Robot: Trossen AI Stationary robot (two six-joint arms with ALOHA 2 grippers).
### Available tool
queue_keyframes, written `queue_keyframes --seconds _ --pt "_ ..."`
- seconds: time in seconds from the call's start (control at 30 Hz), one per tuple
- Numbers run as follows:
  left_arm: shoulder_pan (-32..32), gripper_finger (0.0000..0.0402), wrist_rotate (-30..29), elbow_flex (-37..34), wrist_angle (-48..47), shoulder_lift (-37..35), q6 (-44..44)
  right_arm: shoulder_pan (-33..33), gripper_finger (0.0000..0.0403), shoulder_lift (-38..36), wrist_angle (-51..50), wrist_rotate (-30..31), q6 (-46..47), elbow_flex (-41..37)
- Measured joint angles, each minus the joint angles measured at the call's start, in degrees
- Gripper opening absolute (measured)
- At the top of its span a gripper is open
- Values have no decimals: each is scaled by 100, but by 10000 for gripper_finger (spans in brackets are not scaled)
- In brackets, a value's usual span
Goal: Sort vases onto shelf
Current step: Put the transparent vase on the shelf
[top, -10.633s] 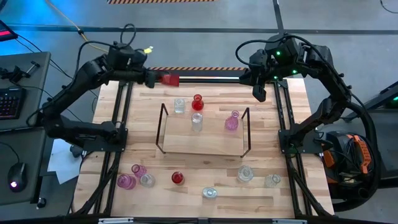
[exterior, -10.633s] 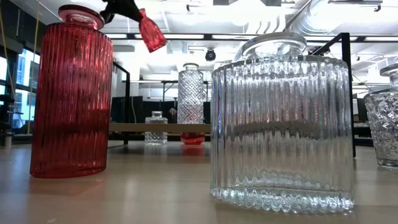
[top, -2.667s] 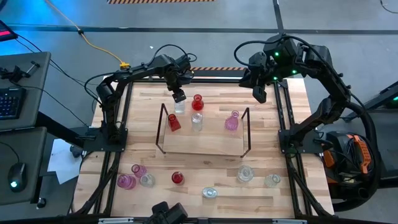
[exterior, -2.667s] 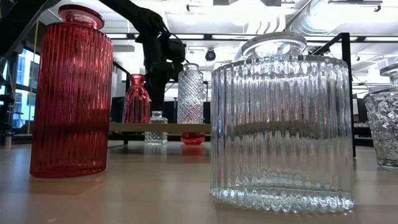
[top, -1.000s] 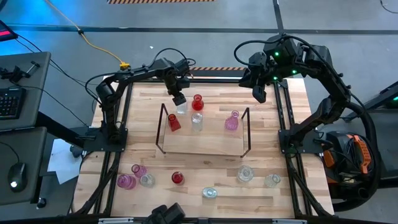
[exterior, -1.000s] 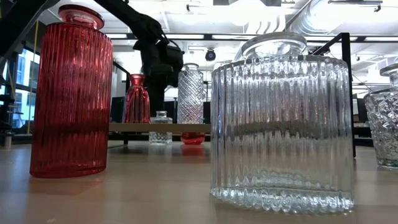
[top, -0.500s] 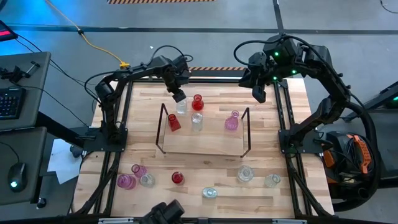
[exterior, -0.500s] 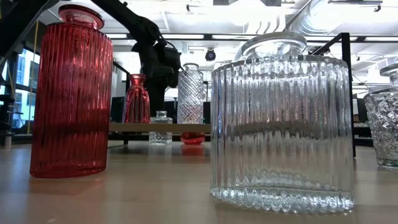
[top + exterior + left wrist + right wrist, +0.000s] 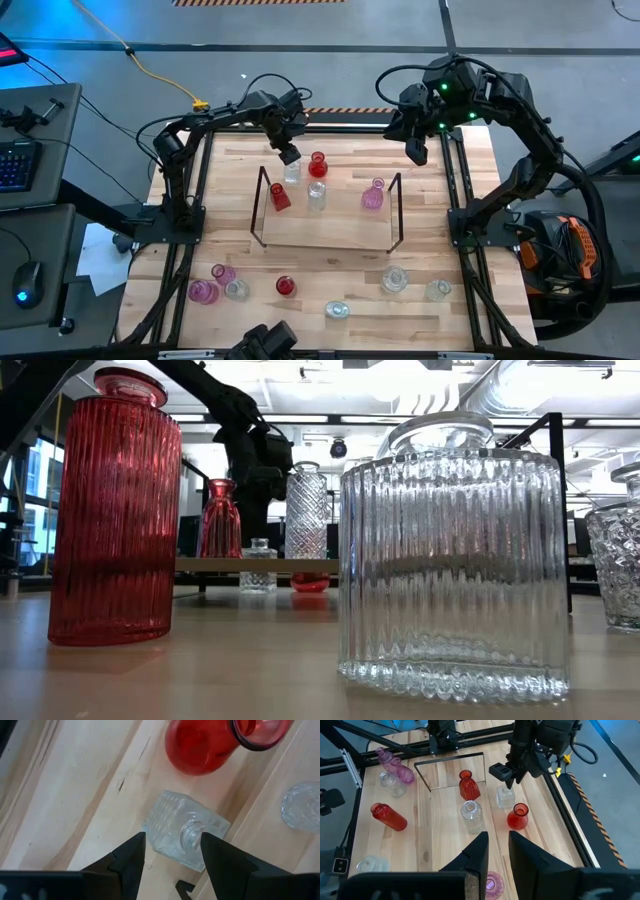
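The shelf point(image 9: 325, 228) holds a red vase point(image 9: 279, 196), a clear vase point(image 9: 316, 195) and a pink vase point(image 9: 372, 195), all standing upright on its board. Just beyond its far edge a small clear square bottle point(image 9: 182, 837) and a round red vase point(image 9: 318, 163) stand on the table. My left gripper point(image 9: 172, 842) hangs open above the square bottle, pointing down, with a finger on either side of its neck. My right gripper point(image 9: 415, 152) waits high over the far right corner, with a narrow gap between its fingers point(image 9: 480, 851) and nothing in it.
Several vases stand along the table's near side: two pink point(image 9: 203, 291), a clear one point(image 9: 237, 290), a red one point(image 9: 286, 286) and three more clear ones point(image 9: 394, 279). Black frame rails point(image 9: 190, 200) run along both table sides. Bare board lies between the shelf and the near row.
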Motion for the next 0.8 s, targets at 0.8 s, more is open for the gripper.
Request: queue_keyframes --seconds 0.8 --pt "-46 179 -253 -524 445 -40 -57 1 57 2 76 -1 107 0"
